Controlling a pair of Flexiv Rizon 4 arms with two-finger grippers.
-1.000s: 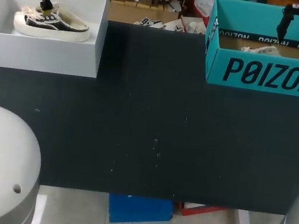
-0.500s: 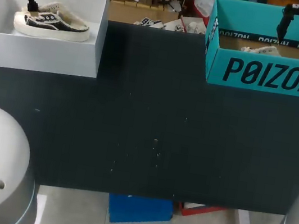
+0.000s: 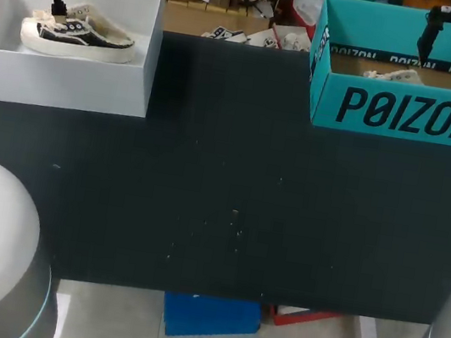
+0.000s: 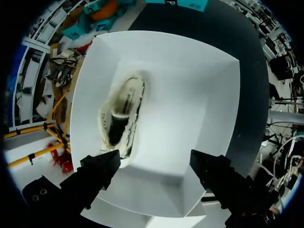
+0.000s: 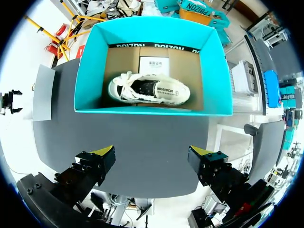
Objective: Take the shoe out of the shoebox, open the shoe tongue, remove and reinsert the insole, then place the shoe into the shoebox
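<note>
White shoe (image 5: 149, 90) lies inside teal shoebox (image 5: 147, 24). Right gripper (image 5: 151, 153) above shoebox, fingers wide apart, empty. Left gripper (image 4: 154, 161) well apart from shoebox, over white box (image 4: 194, 95) with black shoe (image 4: 122, 121), fingers spread, empty.

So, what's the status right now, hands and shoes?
Left hand open, over black-and-white shoe in white box. Right hand open, over white shoe in teal box. Neither shoe held. Nothing blocking either.
</note>
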